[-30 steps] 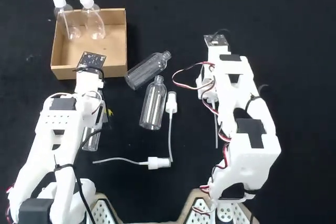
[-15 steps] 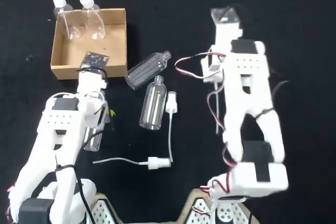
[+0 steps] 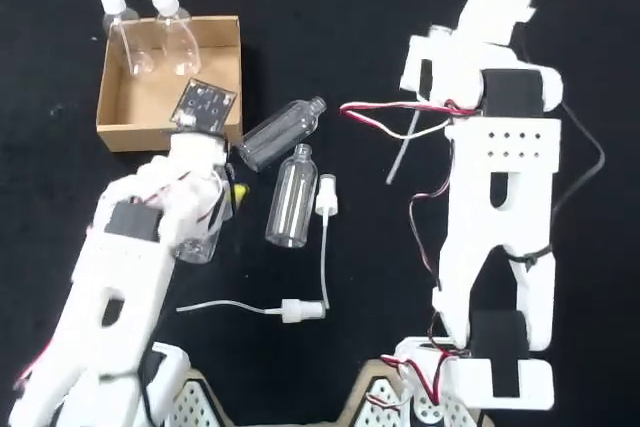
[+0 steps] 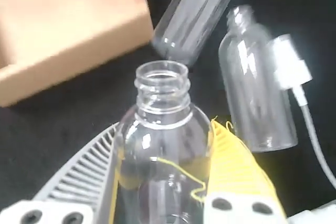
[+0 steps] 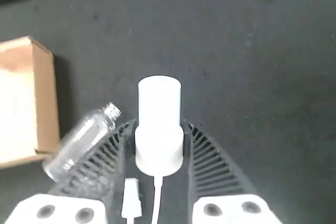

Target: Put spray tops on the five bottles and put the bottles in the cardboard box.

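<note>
Left fingers [image 3: 238, 190] pinch an uncapped bottle [image 3: 198, 240] at five o'clock from the cardboard box [image 3: 120, 117]; left wrist, same bottle squeezed at its shoulders; right wrist, right fingers [image 5: 207, 166] clamp a spray top [image 5: 159, 114]

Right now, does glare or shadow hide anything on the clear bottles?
Left wrist view: bright streaks cross the held bottle between the left fingers, its open neck plain. High view: the uncapped bottle lying mid-table shows through highlights against the black table. Right wrist view: spray top evenly lit, no glare.
</note>
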You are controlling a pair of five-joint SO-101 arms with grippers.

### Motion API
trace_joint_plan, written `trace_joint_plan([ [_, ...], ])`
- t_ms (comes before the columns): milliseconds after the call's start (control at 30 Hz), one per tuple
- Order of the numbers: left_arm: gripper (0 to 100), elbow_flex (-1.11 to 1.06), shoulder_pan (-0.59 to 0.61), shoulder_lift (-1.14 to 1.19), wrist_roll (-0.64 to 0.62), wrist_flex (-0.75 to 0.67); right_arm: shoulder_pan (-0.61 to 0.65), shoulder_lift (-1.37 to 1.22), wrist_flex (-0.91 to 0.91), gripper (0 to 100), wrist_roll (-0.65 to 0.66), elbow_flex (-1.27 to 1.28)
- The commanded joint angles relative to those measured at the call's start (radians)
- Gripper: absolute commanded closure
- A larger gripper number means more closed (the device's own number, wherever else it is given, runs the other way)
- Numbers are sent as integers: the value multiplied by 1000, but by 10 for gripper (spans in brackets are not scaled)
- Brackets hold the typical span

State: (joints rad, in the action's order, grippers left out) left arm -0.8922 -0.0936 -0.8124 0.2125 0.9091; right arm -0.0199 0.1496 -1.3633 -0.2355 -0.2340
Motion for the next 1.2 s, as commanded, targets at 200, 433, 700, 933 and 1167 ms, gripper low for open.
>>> trace_joint_plan([
  [200,902,-154,-38,-413,-9,-2,141,54,-8,945,-103,-189],
  [433,902,-237,-44,-574,-49,18,189,54,-80,945,-129,-277],
  [700,902,-245,-56,-775,-48,126,222,73,-117,945,-130,-302],
  [933,902,-268,-260,-836,-44,150,222,203,-166,945,-130,-271],
  [1167,902,-328,-380,-838,-44,78,232,317,-135,945,-130,-163],
])
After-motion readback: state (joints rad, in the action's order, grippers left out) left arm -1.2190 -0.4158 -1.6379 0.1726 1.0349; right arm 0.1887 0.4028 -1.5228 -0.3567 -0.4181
